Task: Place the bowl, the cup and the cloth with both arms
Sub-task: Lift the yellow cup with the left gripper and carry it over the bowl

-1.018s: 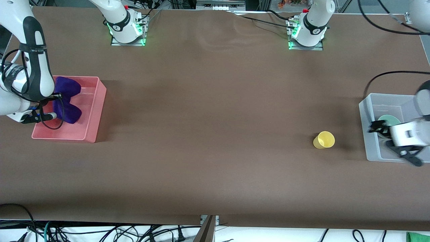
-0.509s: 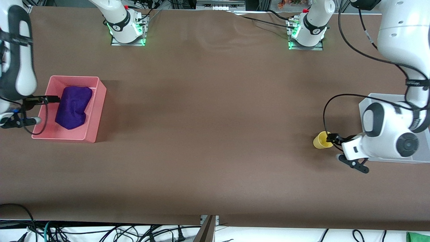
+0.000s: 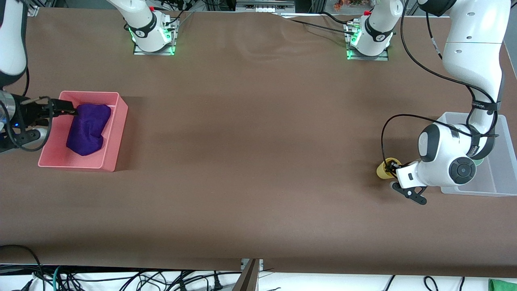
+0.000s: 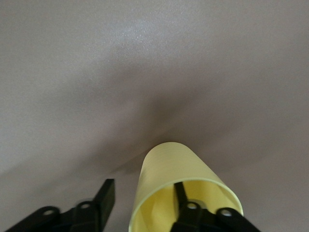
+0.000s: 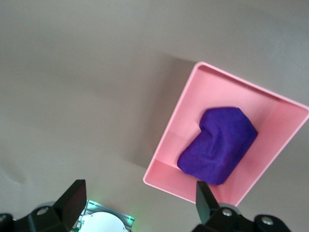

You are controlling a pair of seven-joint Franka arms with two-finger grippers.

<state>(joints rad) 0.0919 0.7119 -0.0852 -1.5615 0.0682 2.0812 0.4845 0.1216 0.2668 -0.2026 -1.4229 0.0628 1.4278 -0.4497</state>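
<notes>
Left gripper (image 4: pixel 142 205) has advanced, fingers now straddling the cup's (image 4: pixel 178 181) rim

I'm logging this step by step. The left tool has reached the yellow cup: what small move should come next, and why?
Probably close the left tool on the yellow cup. The cup stands upright on the table, one finger already inside its mouth and the other outside its wall, so the fingers straddle the rim with a gap left.

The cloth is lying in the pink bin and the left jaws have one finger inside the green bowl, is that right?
Not quite. The cloth does lie in the pink bin, but the left gripper has one finger inside the yellow cup, not the bowl, as the left wrist view shows.
</notes>
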